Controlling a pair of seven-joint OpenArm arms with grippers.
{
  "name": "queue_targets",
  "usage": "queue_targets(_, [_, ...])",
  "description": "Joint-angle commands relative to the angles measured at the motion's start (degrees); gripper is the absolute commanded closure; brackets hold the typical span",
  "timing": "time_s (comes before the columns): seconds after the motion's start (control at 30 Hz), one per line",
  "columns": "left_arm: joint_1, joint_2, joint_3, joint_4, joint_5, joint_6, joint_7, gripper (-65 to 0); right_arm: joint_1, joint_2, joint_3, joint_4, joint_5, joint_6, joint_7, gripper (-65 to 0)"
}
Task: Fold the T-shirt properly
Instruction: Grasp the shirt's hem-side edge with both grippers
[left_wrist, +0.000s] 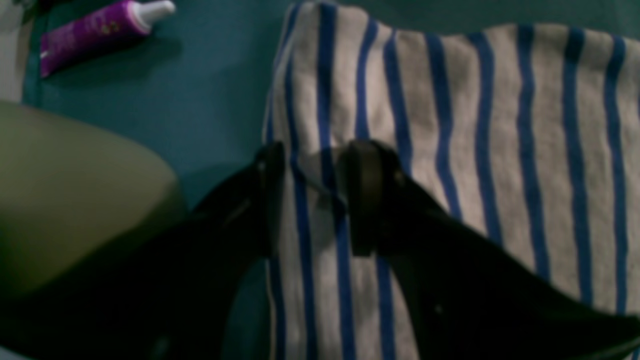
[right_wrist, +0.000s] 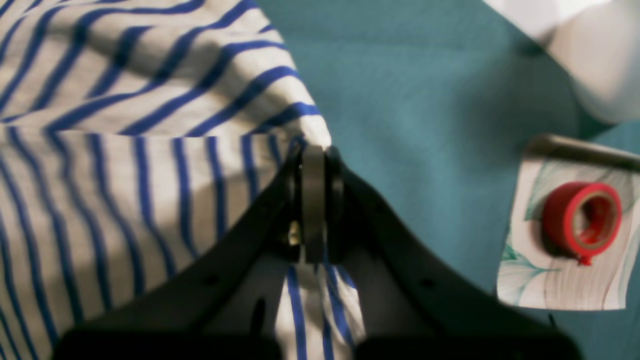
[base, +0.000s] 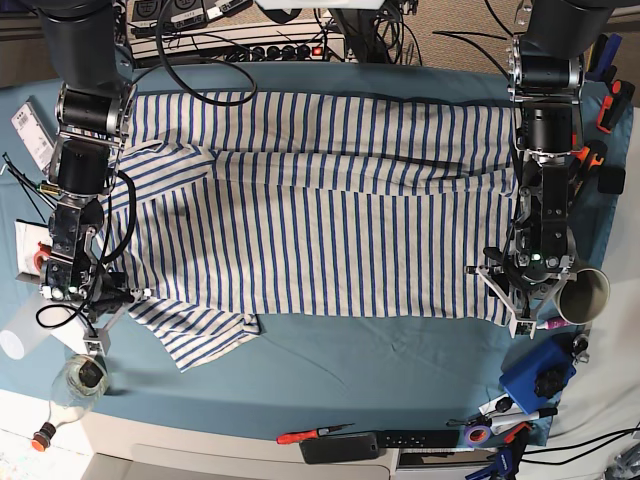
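**Kid:** Where is the shirt (base: 320, 200)?

**Me:** It lies spread flat across the blue surface (base: 400, 360), between my two arms. A sleeve sticks out near my right arm.

**Kid:** What are your jaws doing?

**Me:** My right gripper (right_wrist: 314, 165) has its jaws pressed together. They pinch a bit of shirt (right_wrist: 125, 175) right at its edge. My left gripper (left_wrist: 312, 165) has its jaws spread, one on each side of the shirt's (left_wrist: 450, 125) corner. They are not squeezing it.

**Kid:** What could go wrong?

**Me:** I think my right side holds only a thin bit of cloth. If I pull fast, it may slip out. And my left side has no hold. If I lift now, only one end comes up. Then the shirt drags and the fold goes crooked.

**Kid:** Anything else?

**Me:** A red tape roll (right_wrist: 582, 220) sits near my right side, and a purple tube (left_wrist: 100, 30) near my left. A swinging shirt edge may bump them.
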Motion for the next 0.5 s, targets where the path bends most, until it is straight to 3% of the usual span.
queue_targets(0.0, [-1.4,-0.3,-0.2,0.8,-0.4,0.2,-0.8,-22.0,1.8,0.9,0.1,1.8,0.9,0.1,-0.8,0.0])
queue_targets(0.3, [-1.4,-0.3,-0.2,0.8,-0.4,0.2,-0.8,-22.0,0.3,1.0,0.4,11.1,4.5,0.0,-13.1,0.0])
queue_targets(0.47, [-1.4,-0.3,-0.2,0.8,-0.4,0.2,-0.8,-22.0,-3.2,1.0,0.4,11.9,8.1,0.1,-14.2,0.0])
